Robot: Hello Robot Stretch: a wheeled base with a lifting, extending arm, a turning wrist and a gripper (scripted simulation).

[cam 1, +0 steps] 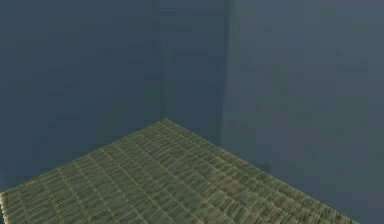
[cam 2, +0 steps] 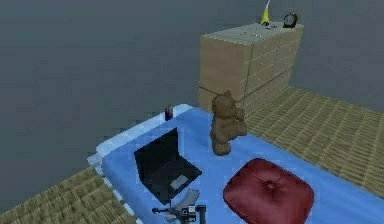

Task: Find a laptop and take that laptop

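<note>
End effector (cam 2: pixel 172 211) shows at the laptop's (cam 2: pixel 166 166) six o'clock, against the blue bed (cam 2: pixel 262 142); whether it holds anything cannot be told. Wooden dresser (cam 2: pixel 250 65) at one o'clock; woven floor (cam 1: pixel 180 180), blue-grey walls (cam 1: pixel 80 70).

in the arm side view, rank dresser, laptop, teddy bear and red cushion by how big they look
1. dresser, largest even though it stands farthest back
2. red cushion
3. laptop
4. teddy bear, smallest, though it sits farther back than those two
</note>
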